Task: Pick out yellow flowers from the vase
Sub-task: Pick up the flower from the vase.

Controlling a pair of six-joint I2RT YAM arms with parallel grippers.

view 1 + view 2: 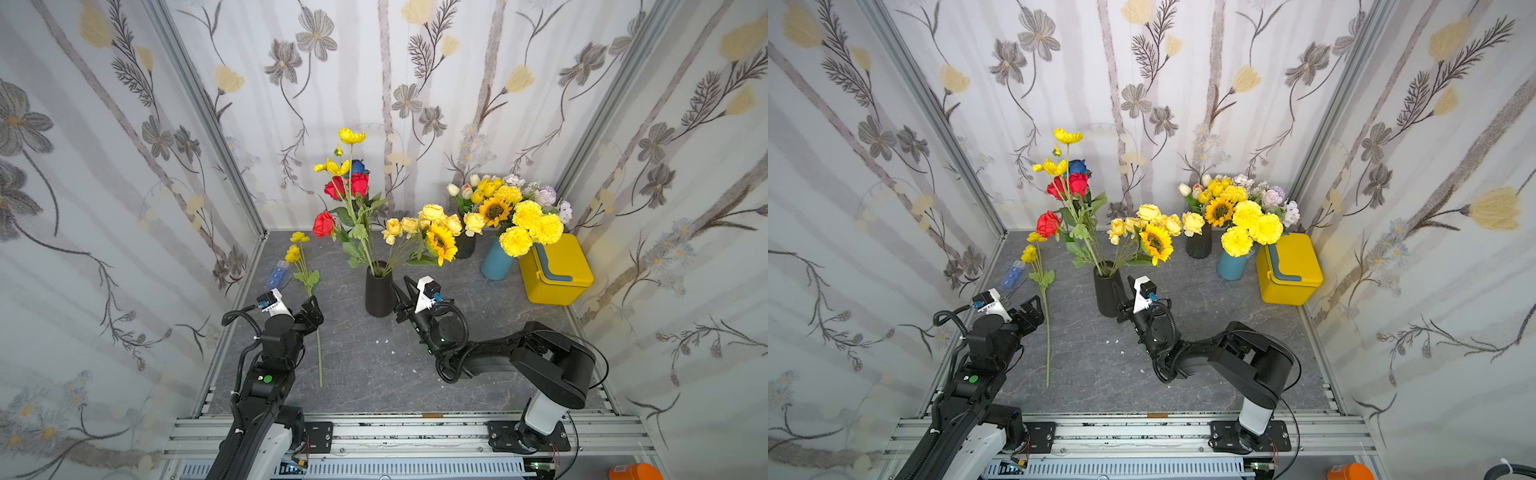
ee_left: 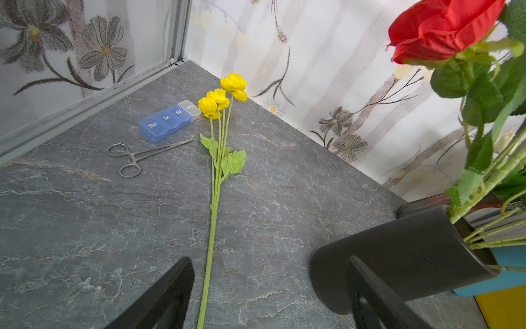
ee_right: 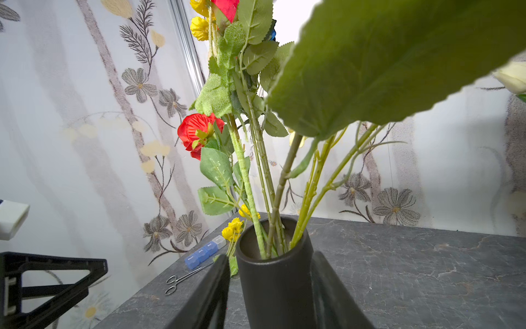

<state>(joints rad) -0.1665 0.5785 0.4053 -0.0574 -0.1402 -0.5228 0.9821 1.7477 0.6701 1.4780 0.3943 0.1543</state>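
Note:
A black vase [image 1: 378, 295] [image 3: 276, 284] stands mid-table. It holds yellow poppy-like blooms [image 1: 351, 136], yellow roses [image 1: 432, 214] and a sunflower [image 1: 440, 243], along with red roses [image 1: 359, 183] and a blue rose [image 1: 357, 166]. One yellow flower [image 1: 293, 253] [image 2: 219, 99] lies flat on the table left of the vase. My left gripper [image 1: 311, 311] [image 2: 269, 259] hovers open over its stem, holding nothing. My right gripper [image 1: 397, 297] [image 3: 270, 255] straddles the vase just below the rim. One finger is against the wall and a narrow gap shows at the other.
At the back right are a second dark vase [image 1: 465, 245] and a blue vase [image 1: 496, 262] full of yellow and pale blooms, beside a yellow box [image 1: 557, 270]. A blue pill box [image 2: 168, 118] and metal scissors [image 2: 136, 156] lie near the left wall.

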